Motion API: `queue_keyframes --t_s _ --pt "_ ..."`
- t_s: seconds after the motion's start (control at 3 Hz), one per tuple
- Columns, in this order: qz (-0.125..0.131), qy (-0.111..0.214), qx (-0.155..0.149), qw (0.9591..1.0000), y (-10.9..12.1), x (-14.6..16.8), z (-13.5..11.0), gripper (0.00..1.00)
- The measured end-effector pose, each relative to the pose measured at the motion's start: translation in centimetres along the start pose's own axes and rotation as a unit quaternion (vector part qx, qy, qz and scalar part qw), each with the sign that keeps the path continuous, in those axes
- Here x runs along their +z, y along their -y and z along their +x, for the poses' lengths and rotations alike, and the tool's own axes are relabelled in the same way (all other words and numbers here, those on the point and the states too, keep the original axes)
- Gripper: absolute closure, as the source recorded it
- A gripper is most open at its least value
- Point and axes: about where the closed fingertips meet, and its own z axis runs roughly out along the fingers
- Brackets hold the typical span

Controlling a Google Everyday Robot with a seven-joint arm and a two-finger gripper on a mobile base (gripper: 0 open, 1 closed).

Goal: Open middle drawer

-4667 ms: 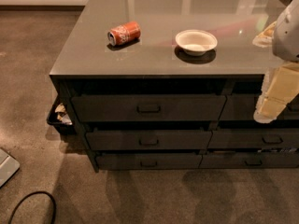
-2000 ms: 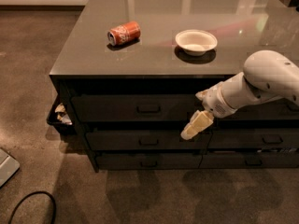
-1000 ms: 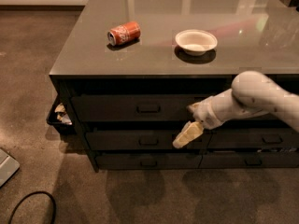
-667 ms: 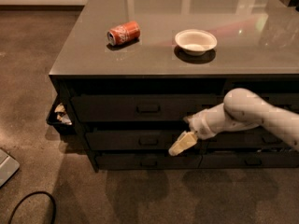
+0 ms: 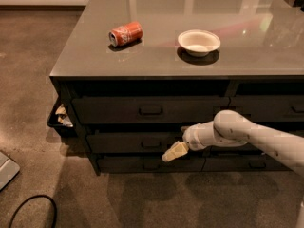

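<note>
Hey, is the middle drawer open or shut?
Shut: no interior shows above the front of the middle drawer. The tool hangs at that front, close beside its handle.

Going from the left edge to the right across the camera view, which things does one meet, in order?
Dark bin of litter → red soda can on its side → dark charcoal middle drawer's small pull handle → cream gripper, at that drawer's lower edge → round white bowl.

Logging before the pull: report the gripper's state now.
Gripper: open; it is at the middle drawer front, just right of its handle.
</note>
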Motion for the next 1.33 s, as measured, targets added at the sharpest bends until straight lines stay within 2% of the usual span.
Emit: queue_keyframes --t_s 0.33,1.0,1.33 --pt "0.02 0.012 0.006 0.9997 1.7 2.7 0.0 0.0" --pt "0.037 0.004 0.031 0.9988 5.0 7.2 0.8 0.0" --pt "0.036 -0.008 0.046 0.9983 6.1 8.8 1.8 0.13"
